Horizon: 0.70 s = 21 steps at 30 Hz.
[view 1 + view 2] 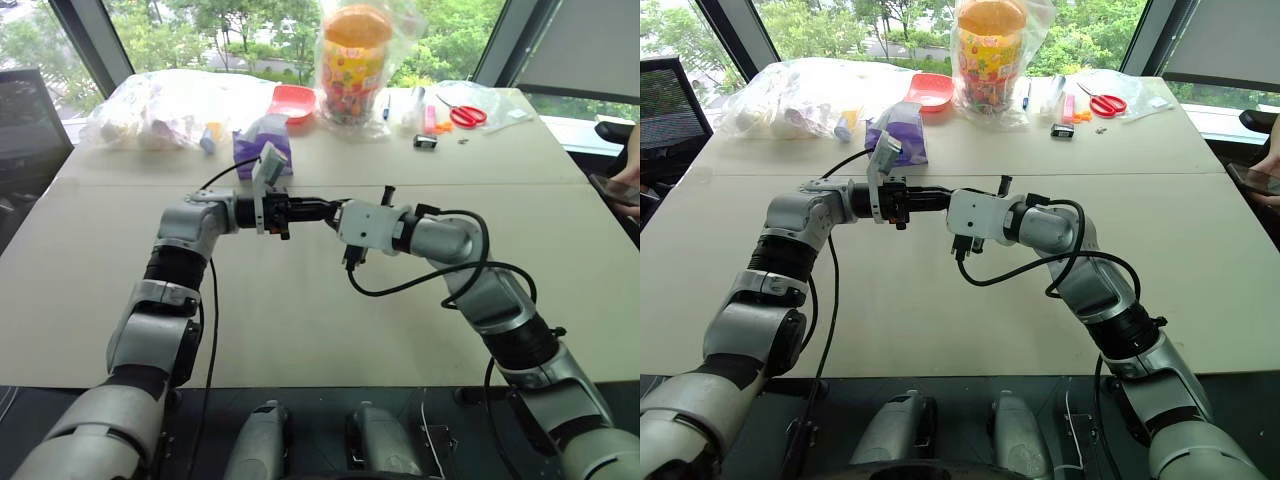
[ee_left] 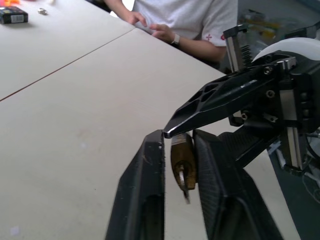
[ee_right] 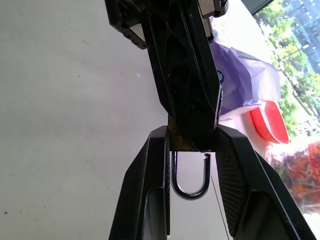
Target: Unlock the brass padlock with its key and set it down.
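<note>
Above the middle of the table point(image 1: 300, 330) my two grippers meet tip to tip. The brass padlock point(image 2: 182, 156) sits between the fingers of my left gripper point(image 2: 178, 134), which is shut on its gold body. A small silvery key point(image 2: 185, 187) sticks out of the body's lower end. My right gripper point(image 3: 191, 131) comes in from the opposite side and is shut on the sides of the gold body; the silvery shackle point(image 3: 190, 187) hangs as a U between its fingers. From the head, the left gripper point(image 1: 318, 211) and right gripper point(image 1: 336, 214) hide the padlock.
Along the far edge lie clear plastic bags point(image 1: 160, 110), a purple bag point(image 1: 262, 140), a red bowl point(image 1: 293, 100), a bagged snack jar point(image 1: 352, 60), red scissors point(image 1: 465, 113) and a small black object point(image 1: 425, 141). A person point(image 2: 185, 20) sits at the right side, a hand point(image 1: 625, 185) on the table.
</note>
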Motion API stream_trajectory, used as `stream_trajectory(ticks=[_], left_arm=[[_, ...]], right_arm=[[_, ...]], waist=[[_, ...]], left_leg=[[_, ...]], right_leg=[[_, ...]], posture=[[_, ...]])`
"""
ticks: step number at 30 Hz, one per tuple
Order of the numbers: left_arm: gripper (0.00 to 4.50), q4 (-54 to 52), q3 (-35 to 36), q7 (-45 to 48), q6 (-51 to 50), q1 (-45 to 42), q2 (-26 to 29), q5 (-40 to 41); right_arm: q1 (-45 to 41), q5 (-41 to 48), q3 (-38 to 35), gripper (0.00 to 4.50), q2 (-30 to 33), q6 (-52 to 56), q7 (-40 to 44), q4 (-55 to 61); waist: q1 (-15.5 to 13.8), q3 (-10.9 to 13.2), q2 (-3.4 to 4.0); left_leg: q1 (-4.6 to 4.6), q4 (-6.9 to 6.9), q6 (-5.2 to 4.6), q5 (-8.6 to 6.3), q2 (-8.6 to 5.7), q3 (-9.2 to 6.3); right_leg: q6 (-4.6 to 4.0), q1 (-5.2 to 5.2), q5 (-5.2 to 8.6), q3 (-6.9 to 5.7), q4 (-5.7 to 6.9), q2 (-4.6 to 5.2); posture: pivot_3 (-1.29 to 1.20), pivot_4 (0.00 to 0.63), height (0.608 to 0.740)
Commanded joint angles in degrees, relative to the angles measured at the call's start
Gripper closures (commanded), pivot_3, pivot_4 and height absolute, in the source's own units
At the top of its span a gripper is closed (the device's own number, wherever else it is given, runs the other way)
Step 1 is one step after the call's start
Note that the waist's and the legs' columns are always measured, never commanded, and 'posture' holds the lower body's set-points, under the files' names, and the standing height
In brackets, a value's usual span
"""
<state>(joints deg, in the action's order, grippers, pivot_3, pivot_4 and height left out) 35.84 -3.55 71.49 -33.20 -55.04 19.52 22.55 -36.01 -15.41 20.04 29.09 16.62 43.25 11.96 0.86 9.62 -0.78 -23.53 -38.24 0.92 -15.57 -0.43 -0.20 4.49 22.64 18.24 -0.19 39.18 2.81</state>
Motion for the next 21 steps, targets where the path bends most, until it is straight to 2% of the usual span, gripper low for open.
stream_trajectory(ticks=[1, 6, 7, 9, 12, 14, 19, 21], left_arm=[[4.36, -1.5, -0.8, 0.8, 0.8, -1.0, 0.1, -0.9], [4.36, -3.1, -1.1, 1.9, -0.1, 0.1, 1.5, -0.9], [4.36, -3.5, -1.0, 2.3, -0.5, 0.3, 1.9, -0.6], [4.36, -4.2, -0.6, 2.7, -1.4, 0.6, 2.5, 0.0], [4.36, -5.3, 1.2, 4.1, -4.3, 1.1, 3.6, 2.2], [4.36, -5.5, 3.1, 6.3, -8.6, 1.2, 4.9, 5.1], [4.36, -1.6, 10.1, 7.6, -17.9, -0.2, 6.1, 12.7], [4.36, -1.9, 10.6, 8.5, -19.5, 0.3, 6.3, 13.9]], right_arm=[[-0.7, 0.7, -0.6, 3.8, -0.8, -0.1, 0.2, 2.8], [-0.5, 1.1, -1.4, 3.8, -1.3, 0.7, -0.3, 2.5], [-0.4, 1.4, -1.7, 3.0, -1.4, 0.8, -0.3, 2.5], [-0.3, 1.4, -2.0, 2.38, -1.3, 1.0, -0.4, 2.3], [0.2, 1.9, -4.0, 0.88, -1.2, 4.0, -1.5, 2.6], [1.3, 6.8, -8.7, 0.03, -3.0, 10.7, -1.4, 4.6], [0.6, 30.3, -28.4, 0.03, -15.9, 36.5, -3.5, 13.4], [-0.4, 36.2, -34.1, 0.03, -19.5, 43.1, -5.9, 16.0]], waist=[[0.1, 0.0, 0.0], [0.0, 0.0, 0.0], [0.0, 0.0, 0.0], [0.0, 0.0, 0.0], [0.0, 0.0, 0.0], [-0.1, 0.0, 0.0], [0.0, 0.0, 0.0], [0.0, 0.0, 0.0]], left_leg=[[0.0, 0.0, 0.0, 0.0, 0.0, 0.0], [0.0, 0.0, 0.0, 0.0, 0.0, 0.0], [0.0, 0.0, 0.0, 0.0, 0.0, 0.0], [0.0, 0.0, 0.0, 0.0, 0.0, 0.0], [0.0, 0.0, 0.0, 0.0, 0.0, 0.0], [0.0, 0.0, 0.0, 0.0, 0.0, 0.0], [0.0, 0.0, 0.01, 0.01, 0.02, -0.03], [0.0, 0.01, 0.02, 0.01, 0.06, -0.05]], right_leg=[[0.0, 0.0, 0.0, 0.0, 0.0, 0.0], [0.0, 0.0, 0.0, 0.0, 0.0, 0.0], [0.0, 0.0, 0.0, 0.0, 0.0, 0.0], [0.0, 0.0, 0.0, 0.0, 0.0, 0.0], [0.0, 0.0, 0.0, 0.01, 0.0, 0.01], [0.0, 0.0, 0.0, 0.0, 0.0, 0.01], [0.0, -0.01, 0.0, 0.0, 0.04, 0.01], [-0.01, 0.0, 0.0, 0.0, 0.07, 0.0]], posture=[[0.0, 0.15, 0.74], [0.0, 0.15, 0.74], [0.0, 0.15, 0.74], [0.0, 0.15, 0.74], [0.0, 0.15, 0.74], [0.0, 0.15, 0.74], [0.0, 0.15, 0.74], [0.0, 0.15, 0.74]])
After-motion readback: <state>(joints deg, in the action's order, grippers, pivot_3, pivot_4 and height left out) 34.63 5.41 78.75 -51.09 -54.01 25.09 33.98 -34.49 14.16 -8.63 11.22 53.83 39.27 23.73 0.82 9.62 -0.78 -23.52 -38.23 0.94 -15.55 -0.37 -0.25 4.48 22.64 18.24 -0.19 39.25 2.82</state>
